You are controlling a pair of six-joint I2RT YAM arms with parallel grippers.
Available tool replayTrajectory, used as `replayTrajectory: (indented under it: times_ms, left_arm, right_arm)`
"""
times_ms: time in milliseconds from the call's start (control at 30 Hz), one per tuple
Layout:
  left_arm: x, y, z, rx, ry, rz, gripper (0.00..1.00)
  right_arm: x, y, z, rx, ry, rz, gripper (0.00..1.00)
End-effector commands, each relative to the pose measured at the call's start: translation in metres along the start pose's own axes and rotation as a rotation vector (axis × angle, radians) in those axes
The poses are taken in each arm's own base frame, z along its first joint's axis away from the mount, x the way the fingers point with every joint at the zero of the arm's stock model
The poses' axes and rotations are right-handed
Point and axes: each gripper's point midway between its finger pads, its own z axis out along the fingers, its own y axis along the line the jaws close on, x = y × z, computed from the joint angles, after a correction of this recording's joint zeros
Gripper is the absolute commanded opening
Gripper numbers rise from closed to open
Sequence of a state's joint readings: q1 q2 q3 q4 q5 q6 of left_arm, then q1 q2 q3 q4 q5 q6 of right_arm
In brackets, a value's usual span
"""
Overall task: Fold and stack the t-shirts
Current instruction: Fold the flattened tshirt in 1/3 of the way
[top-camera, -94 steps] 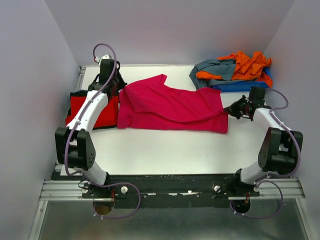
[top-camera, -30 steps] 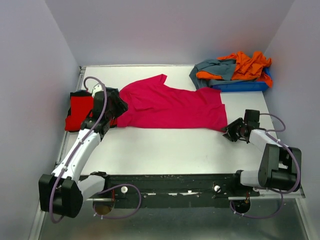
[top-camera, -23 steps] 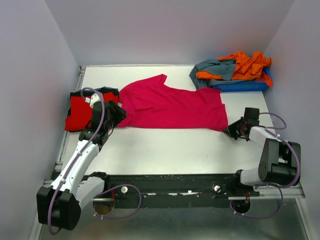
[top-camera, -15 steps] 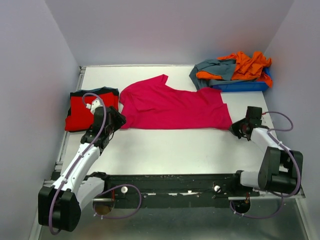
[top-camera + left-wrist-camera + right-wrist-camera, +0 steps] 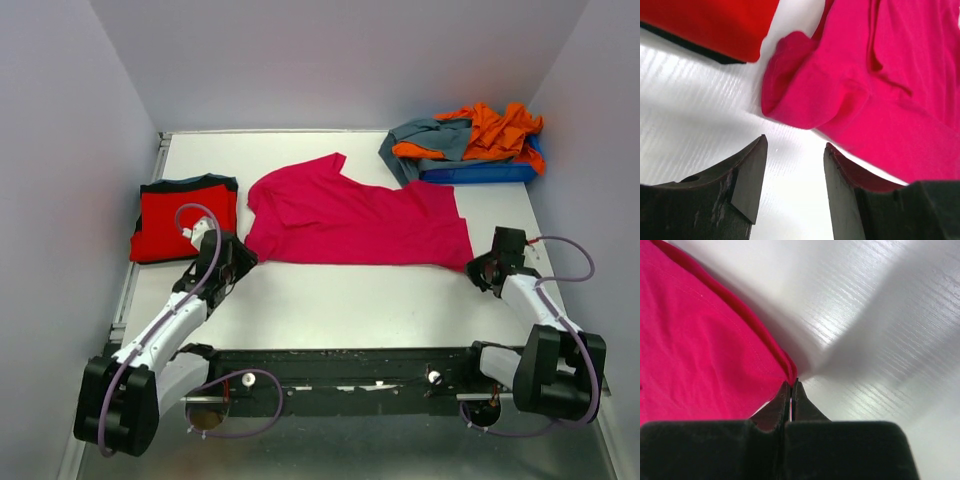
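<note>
A magenta-pink t-shirt (image 5: 355, 215) lies spread across the middle of the table. My right gripper (image 5: 478, 268) is at its near right corner, and in the right wrist view the gripper (image 5: 791, 383) is shut on that corner of the magenta cloth (image 5: 700, 340). My left gripper (image 5: 242, 260) stands open just short of the shirt's near left corner. In the left wrist view the left gripper (image 5: 795, 147) holds nothing, and the bunched magenta corner (image 5: 805, 100) lies just ahead of it. A folded bright red t-shirt (image 5: 185, 218) rests at the left.
Orange and grey-teal t-shirts (image 5: 470, 138) are heaped on a blue tray (image 5: 480, 173) at the back right corner. Walls close in the table on the left, back and right. The red shirt's edge (image 5: 710, 25) shows ahead and left of my left gripper.
My right gripper has shut on the magenta shirt's corner and drawn it right and nearer. The left gripper has backed toward the near edge, its jaws now wider.
</note>
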State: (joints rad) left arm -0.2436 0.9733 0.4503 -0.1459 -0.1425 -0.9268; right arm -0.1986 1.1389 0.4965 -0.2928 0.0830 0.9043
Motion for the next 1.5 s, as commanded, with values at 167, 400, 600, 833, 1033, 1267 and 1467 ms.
replayTrajectory:
  times_ms: [167,400,600,833,1033,1267,1467]
  left_arm:
    - [0.002,0.009,0.027,-0.1,-0.05,0.024,0.59]
    - [0.001,0.014,0.047,-0.155,-0.051,0.041,0.47]
    - [-0.023,0.027,0.049,-0.213,-0.086,0.017,0.0]
    - [-0.037,0.034,0.015,-0.22,-0.111,0.018,0.0]
    - [-0.016,0.048,0.003,-0.215,-0.06,-0.007,0.0]
    - [0.003,0.051,0.003,-0.151,-0.028,-0.02,0.3]
    - [0.002,0.034,0.004,-0.062,-0.029,-0.022,0.69]
  right_arm:
    - [0.009,-0.002,0.007,-0.012,0.047,-0.032,0.01]
    - [0.008,0.0,0.004,-0.035,0.037,-0.032,0.01]
    - [0.003,0.0,0.001,-0.02,0.015,-0.024,0.01]
    - [-0.015,-0.02,-0.015,0.115,-0.05,-0.004,0.01]
    - [-0.003,-0.039,-0.017,0.156,-0.023,-0.024,0.04]
    - [-0.001,-0.035,-0.027,0.094,-0.022,-0.072,0.58]
    - [0.003,-0.02,-0.026,0.012,0.001,-0.071,0.57]
